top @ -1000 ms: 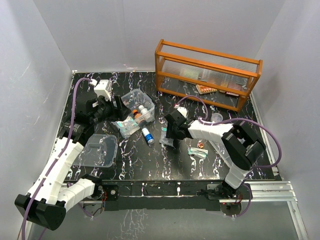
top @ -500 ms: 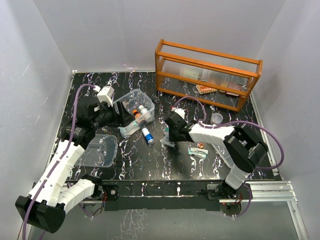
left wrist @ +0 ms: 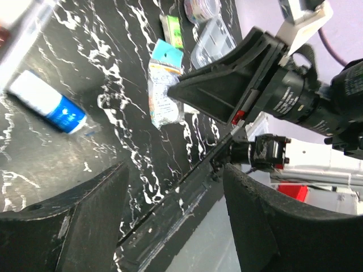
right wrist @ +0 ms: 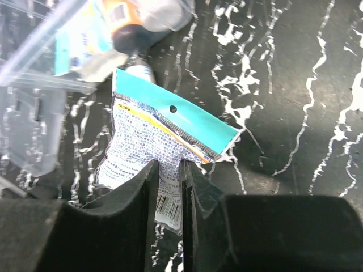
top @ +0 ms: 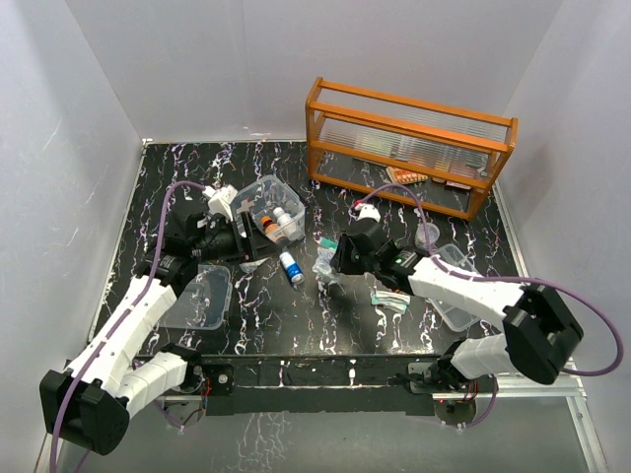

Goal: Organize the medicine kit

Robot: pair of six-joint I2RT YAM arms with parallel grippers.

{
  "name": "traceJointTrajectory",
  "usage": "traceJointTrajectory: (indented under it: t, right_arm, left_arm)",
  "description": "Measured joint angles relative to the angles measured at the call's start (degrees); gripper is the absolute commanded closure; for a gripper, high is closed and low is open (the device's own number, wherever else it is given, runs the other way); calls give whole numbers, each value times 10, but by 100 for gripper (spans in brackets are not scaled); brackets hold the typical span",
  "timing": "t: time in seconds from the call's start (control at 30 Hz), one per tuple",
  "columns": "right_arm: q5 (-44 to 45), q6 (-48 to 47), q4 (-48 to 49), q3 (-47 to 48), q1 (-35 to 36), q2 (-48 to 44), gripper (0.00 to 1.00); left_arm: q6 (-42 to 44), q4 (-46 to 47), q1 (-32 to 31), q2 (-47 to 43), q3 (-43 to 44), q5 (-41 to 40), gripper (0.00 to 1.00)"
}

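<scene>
The medicine kit (top: pixel 279 197) is a clear box at the table's middle left, open, with small bottles inside. Its wall also shows in the right wrist view (right wrist: pixel 34 85). Its clear lid (top: pixel 202 296) lies to the near left. My right gripper (top: pixel 332 258) is shut on a white packet with a teal header (right wrist: pixel 170 122), held just right of the kit; the packet also shows in the top view (top: pixel 323 261) and the left wrist view (left wrist: pixel 164 93). My left gripper (top: pixel 254 239) is open and empty at the kit's near side, its fingers (left wrist: pixel 74 221) wide apart.
A blue and white bottle (top: pixel 290 266) lies between the grippers. Green packets (top: pixel 391 299) lie near the right arm. A clear tray (top: pixel 455 291) and a small round pot (top: pixel 427 234) are at the right. The orange glass-fronted rack (top: pixel 409 138) stands at the back right.
My left gripper has swung right along the kit's near side. My right arm has lifted the packet and now holds it above the table.
</scene>
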Motion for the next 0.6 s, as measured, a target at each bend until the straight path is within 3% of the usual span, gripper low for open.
traceJointTrajectory:
  t: [0.27,0.6]
  right_arm:
    - [-59,18,65,-21,0,-58,77]
    - [-75,27,110,-40,0,-93,80]
  left_arm:
    - [-28,8,-83,99,30,-4,44]
    - [-76,39,-100,144,31,-1,50]
